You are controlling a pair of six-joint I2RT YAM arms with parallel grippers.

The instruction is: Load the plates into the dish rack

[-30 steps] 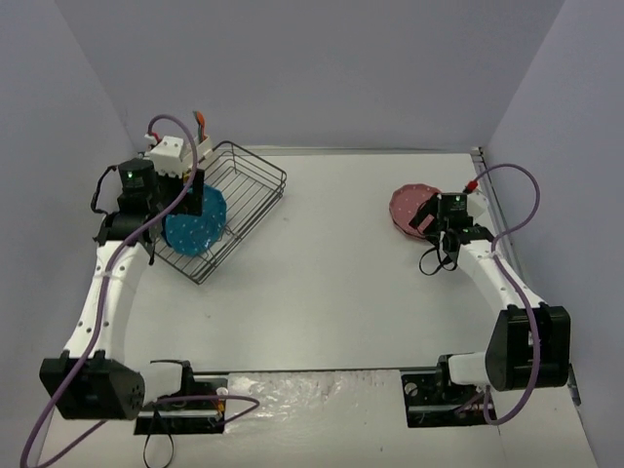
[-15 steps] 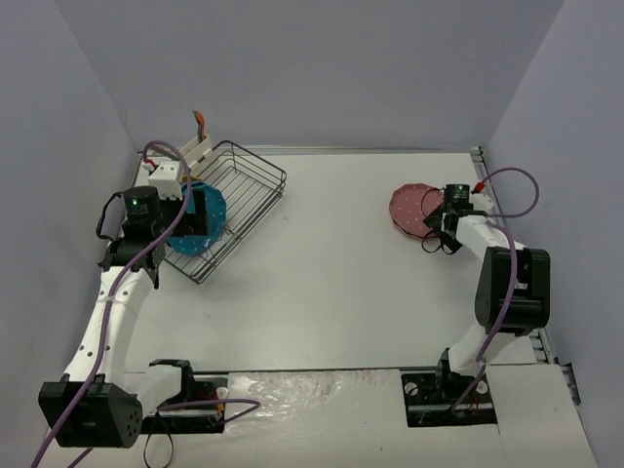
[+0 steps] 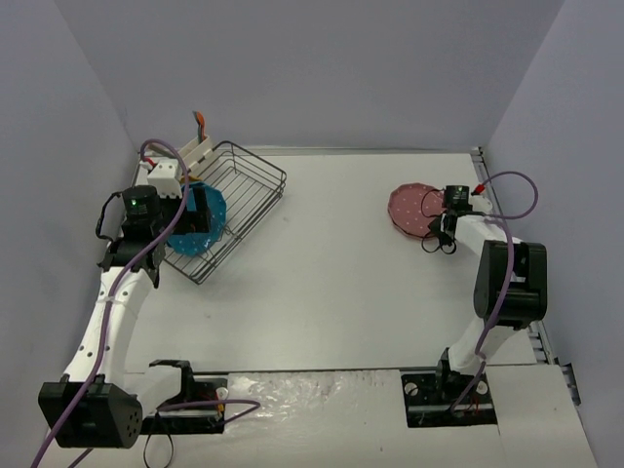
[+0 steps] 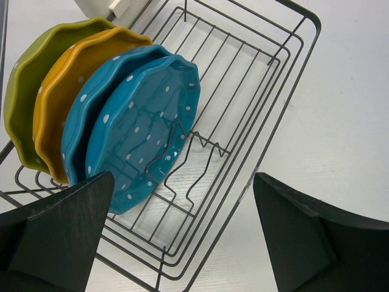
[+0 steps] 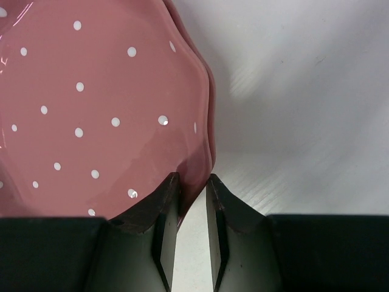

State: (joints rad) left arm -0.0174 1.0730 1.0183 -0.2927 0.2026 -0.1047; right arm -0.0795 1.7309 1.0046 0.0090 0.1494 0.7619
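Note:
A pink dotted plate lies flat on the table at the right. My right gripper has its fingers pinched on the near rim of that plate, one finger over the rim and one under it, as the right wrist view shows. The dish rack stands at the far left. Upright in its wire slots stand a green plate, an orange one and two teal plates. My left gripper hangs wide open above the rack's near end, holding nothing.
A white utensil caddy sits at the rack's far corner. The enclosure's right wall runs close behind the pink plate, and the left wall is close beside the rack. Cables loop off both wrists.
My right gripper has slid onto the pink plate's rim and closed on it, with that arm folded upright. The left gripper drew back a little from the rack and stayed open.

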